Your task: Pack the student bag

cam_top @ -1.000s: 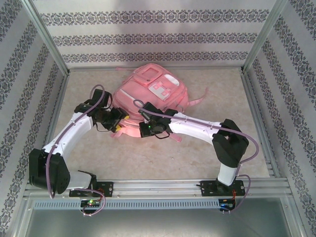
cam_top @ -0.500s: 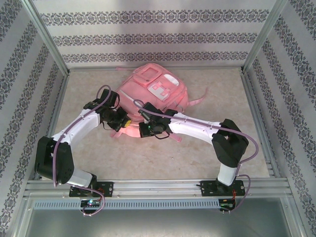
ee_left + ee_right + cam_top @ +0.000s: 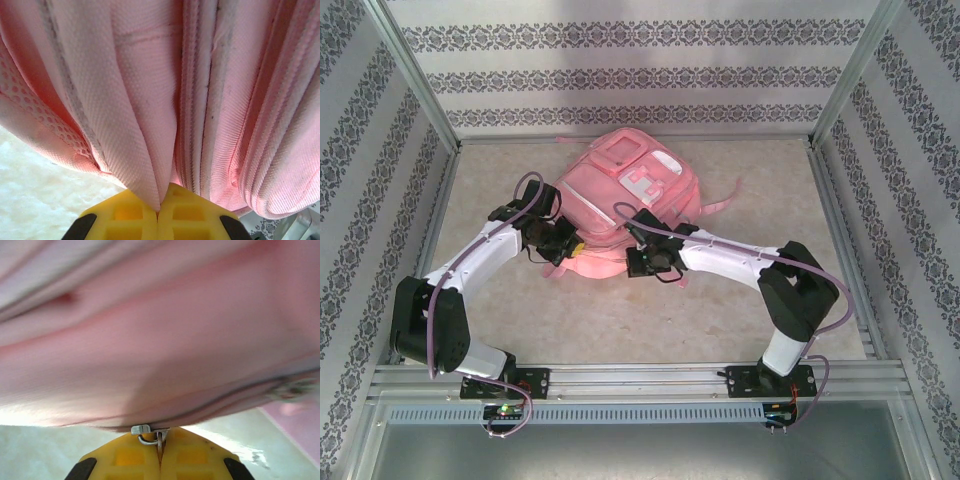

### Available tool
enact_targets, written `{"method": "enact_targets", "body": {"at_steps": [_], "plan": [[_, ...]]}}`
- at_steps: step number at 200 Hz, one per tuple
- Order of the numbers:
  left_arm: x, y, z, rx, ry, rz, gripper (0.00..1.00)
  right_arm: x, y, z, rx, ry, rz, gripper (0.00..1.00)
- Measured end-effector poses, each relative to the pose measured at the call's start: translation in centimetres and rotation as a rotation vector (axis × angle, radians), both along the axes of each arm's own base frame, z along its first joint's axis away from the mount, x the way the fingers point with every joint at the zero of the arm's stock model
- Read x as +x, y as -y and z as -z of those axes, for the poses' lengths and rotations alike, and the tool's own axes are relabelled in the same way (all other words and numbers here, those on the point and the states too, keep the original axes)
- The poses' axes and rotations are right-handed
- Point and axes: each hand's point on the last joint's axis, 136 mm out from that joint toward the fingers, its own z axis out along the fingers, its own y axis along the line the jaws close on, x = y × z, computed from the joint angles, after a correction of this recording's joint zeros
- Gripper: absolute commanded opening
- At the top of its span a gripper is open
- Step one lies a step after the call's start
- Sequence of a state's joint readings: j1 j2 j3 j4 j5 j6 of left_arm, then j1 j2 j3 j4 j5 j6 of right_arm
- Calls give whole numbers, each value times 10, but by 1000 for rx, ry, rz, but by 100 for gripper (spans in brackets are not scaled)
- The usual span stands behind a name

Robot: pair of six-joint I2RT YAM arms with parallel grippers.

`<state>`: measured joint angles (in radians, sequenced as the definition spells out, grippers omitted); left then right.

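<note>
Pink student bag (image 3: 150,100) between closed fingers (image 3: 120,216)

The left arm (image 3: 470,262) and right arm (image 3: 730,262) had white shells, black joints and looping purple cables (image 3: 530,185); their fingertips (image 3: 125,215) were yellow.

The table (image 3: 620,310) has a pale beige top with a soft marbled pattern. Behind the table stands the back wall (image 3: 640,70), white with grey bands of ornament. The left wall (image 3: 365,160) and the right wall (image 3: 920,170) beside the table carry the same pattern. A metal post (image 3: 415,75) rises from the far left corner of the table, and a second post (image 3: 858,70) from the far right corner. Along the near edge of the table lies a metal rail (image 3: 640,378), and just in front of it a slotted grey strip (image 3: 640,412).
</note>
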<state>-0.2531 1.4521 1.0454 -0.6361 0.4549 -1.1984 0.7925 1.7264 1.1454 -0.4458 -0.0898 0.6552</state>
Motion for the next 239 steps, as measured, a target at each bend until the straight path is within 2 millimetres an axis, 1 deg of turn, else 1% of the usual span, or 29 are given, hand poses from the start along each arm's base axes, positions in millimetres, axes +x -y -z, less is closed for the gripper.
{"method": "enact_targets", "body": {"at_steps": [22,40,50,51,52,54,55,58,59,60,61,65,71,80,91,98,101,115,129,141,154,158,163,175,192,204,223,231,239], "plan": [[0,0,-1,0,2,0,0,7,10,2,-7,-1,29,1],[-1,0,-1,-1,4,0,0,8,13,3,-14,-2,37,10],[-1,0,-1,-1,4,0,0,8,13,3,-17,-1,39,19],[-1,0,-1,-1,4,0,0,8,13,3,-17,0,40,23],[-1,0,-1,-1,4,0,0,8,13,3,-17,0,40,23],[-1,0,-1,-1,3,0,0,8,13,3,-18,-1,41,27],[-1,0,-1,-1,4,0,0,8,13,3,-18,-1,41,27],[-1,0,-1,-1,3,0,0,8,14,3,-20,-1,40,34],[-1,0,0,-1,3,0,0,8,14,4,-20,-3,45,34],[-1,0,0,-1,3,0,0,8,14,4,-19,-4,50,37],[-1,0,0,-1,3,0,0,8,15,4,-21,-3,48,37],[-2,0,0,-1,3,-1,0,8,16,4,-24,-4,53,43],[-2,0,0,-2,2,-3,0,6,17,4,-26,-7,56,48],[-2,0,1,-4,4,-4,0,4,20,3,-32,-7,46,53],[-3,1,2,-4,3,-3,0,0,23,-3,-25,1,45,56],[-3,3,3,-4,7,4,0,-3,26,-11,-9,20,41,58],[-3,3,3,-3,8,5,0,-4,27,-11,-10,21,38,58],[-7,10,4,-2,12,29,0,-11,35,-34,28,69,37,58],[-13,25,5,-4,16,79,1,-17,49,-60,65,137,52,58],[-21,41,6,-6,22,141,2,-16,64,-82,95,200,92,58],[-30,59,10,-3,26,217,5,-11,83,-96,111,247,151,58],[-34,65,12,-1,28,244,6,-9,93,-99,115,263,183,59],[-37,71,15,1,25,271,7,-8,100,-100,112,269,202,59],[-47,87,24,4,10,340,11,-4,122,-99,104,278,278,57],[-61,109,41,11,-22,447,15,-1,148,-87,73,258,374,54],[-66,126,48,12,-34,518,20,-1,163,-79,52,238,423,52],[-69,153,46,6,-32,622,33,-5,178,-68,32,210,474,52],[-67,171,41,-5,-13,674,33,-7,182,-65,23,202,485,52],[-66,182,38,-10,0,707,33,-9,185,-65,19,202,490,52]]}}
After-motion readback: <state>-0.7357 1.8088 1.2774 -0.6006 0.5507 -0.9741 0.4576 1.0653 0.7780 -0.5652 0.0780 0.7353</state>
